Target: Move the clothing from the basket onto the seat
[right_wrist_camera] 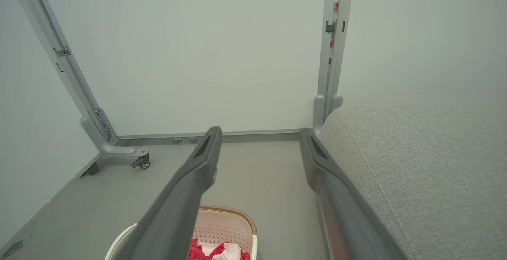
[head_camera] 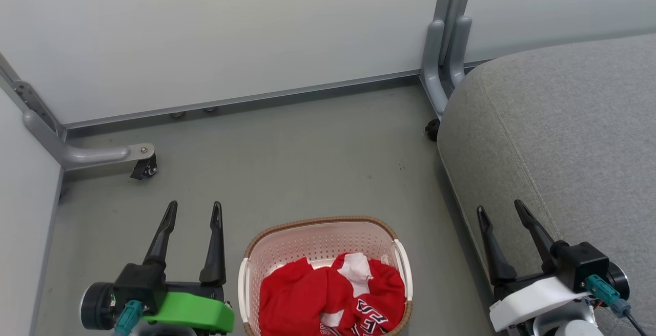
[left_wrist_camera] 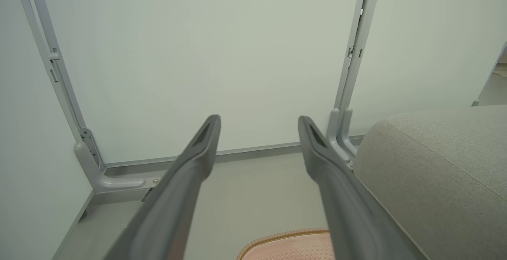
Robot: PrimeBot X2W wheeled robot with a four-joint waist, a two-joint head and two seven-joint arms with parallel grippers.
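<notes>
Not started: the clothing sits bunched in the basket, none on the seat to the basket's right. Left gripper and right gripper flank the basket, fingers spread, empty.

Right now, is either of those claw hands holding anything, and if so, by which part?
Nothing is held. The left gripper and right gripper both stand open and empty; the red clothing lies in the basket.
</notes>
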